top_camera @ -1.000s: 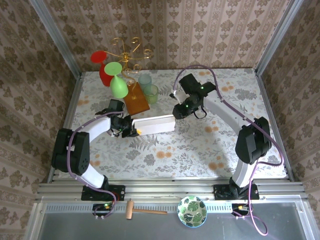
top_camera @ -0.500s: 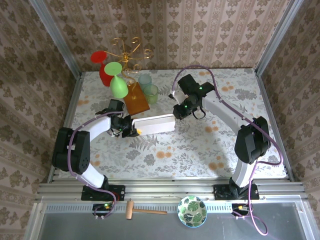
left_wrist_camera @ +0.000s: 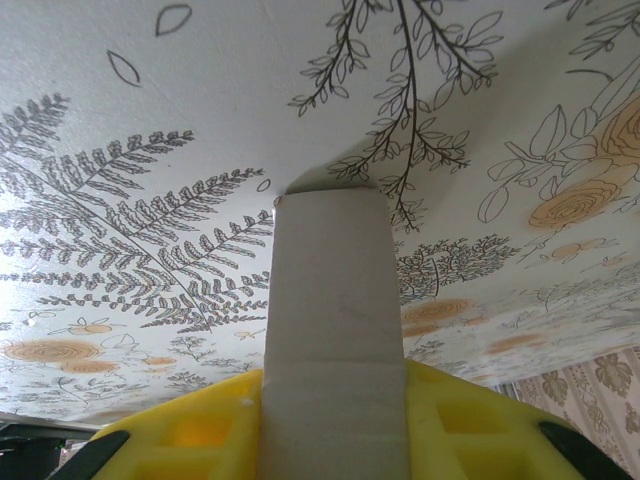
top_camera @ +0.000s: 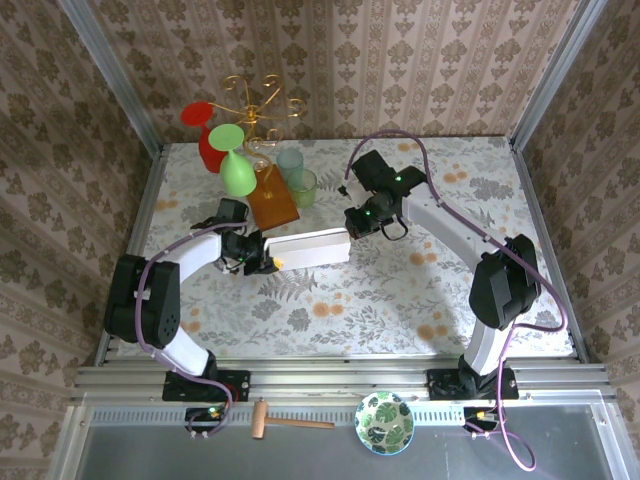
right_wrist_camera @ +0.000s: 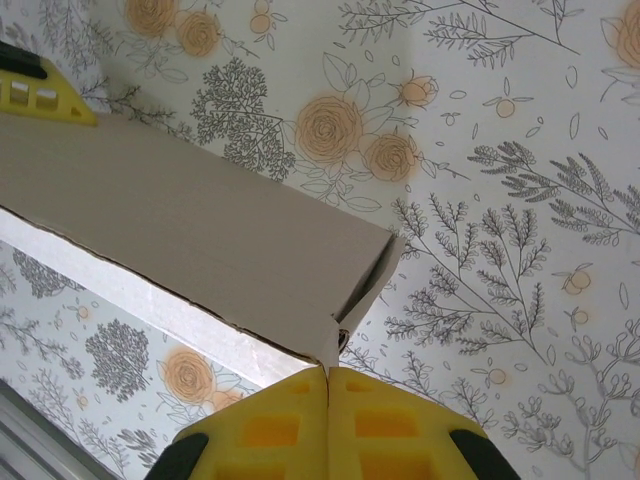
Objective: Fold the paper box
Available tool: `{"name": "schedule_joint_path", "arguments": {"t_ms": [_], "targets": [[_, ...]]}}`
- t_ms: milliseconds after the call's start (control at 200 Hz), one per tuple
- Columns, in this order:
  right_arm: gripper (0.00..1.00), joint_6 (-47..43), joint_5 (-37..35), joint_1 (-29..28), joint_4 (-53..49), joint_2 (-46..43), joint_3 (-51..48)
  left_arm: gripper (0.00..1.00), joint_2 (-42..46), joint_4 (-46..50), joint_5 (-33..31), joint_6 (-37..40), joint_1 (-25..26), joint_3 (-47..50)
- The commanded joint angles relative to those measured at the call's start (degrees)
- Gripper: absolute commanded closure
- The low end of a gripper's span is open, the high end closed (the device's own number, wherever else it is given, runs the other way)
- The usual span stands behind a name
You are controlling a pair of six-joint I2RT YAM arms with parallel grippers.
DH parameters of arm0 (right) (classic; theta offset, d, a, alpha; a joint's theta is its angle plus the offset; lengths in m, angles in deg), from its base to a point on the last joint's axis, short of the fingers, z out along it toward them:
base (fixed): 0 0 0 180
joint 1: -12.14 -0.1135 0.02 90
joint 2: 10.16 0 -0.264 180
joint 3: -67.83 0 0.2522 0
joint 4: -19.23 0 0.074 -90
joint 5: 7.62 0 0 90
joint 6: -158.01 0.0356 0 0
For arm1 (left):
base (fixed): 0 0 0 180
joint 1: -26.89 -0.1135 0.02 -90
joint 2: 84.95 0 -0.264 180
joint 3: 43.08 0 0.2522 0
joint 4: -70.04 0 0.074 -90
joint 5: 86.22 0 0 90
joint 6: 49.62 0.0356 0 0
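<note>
Looking at this from above, the paper box point(top_camera: 310, 247) is sitting mid-table as a long, shallow cream shape strung between the two arms, one end at each claw. The left claw point(top_camera: 262, 258) is partly closed around the box's left end; in its wrist view the card runs straight out between the yellow fingers point(left_wrist_camera: 190, 430), so that's a real grip across the width of the box. The right claw point(right_wrist_camera: 328, 375) is squeezed completely shut, pads point(right_wrist_camera: 270, 420) flat against each other, with the box's near corner meeting them right at the seam. Honestly I can't tell if it has nipped a sliver of card or has closed on nothing just beside the corner. That's where I'd expect trouble: if it's only got a hair of the edge, any pull or twist will either slip off or rip that corner, which already looks a bit ragged along the cut edge. If it has missed, the next fold push goes nowhere while the left side levers the box alone. Thin card also buckles easily, so the left squeeze could crease a wall in the wrong place. Also worth noting, the orange block point(top_camera: 272, 203) and green tumbler point(top_camera: 302, 186) stand just behind the box, so a swing that way could knock them.
</note>
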Motion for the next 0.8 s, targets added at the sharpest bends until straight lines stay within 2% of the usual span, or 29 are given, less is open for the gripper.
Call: {"name": "schedule_joint_path", "arguments": {"t_ms": [0, 345, 795], "targets": [[1.0, 6.2, -2.5, -0.6, 0.3, -2.0, -1.6, 0.76, -1.8, 0.4, -3.4, 0.3, -0.4, 0.5], [1.0, 15.7, -2.9, -1.2, 6.3, -4.6, -7.9, 0.76, -1.9, -0.2, -3.3, -0.3, -0.4, 0.6], [1.0, 19.0, -7.0, -2.8, 11.4, -7.6, -14.5, 0.77, -2.6, -2.3, -3.1, -1.7, -0.4, 1.3]]}}
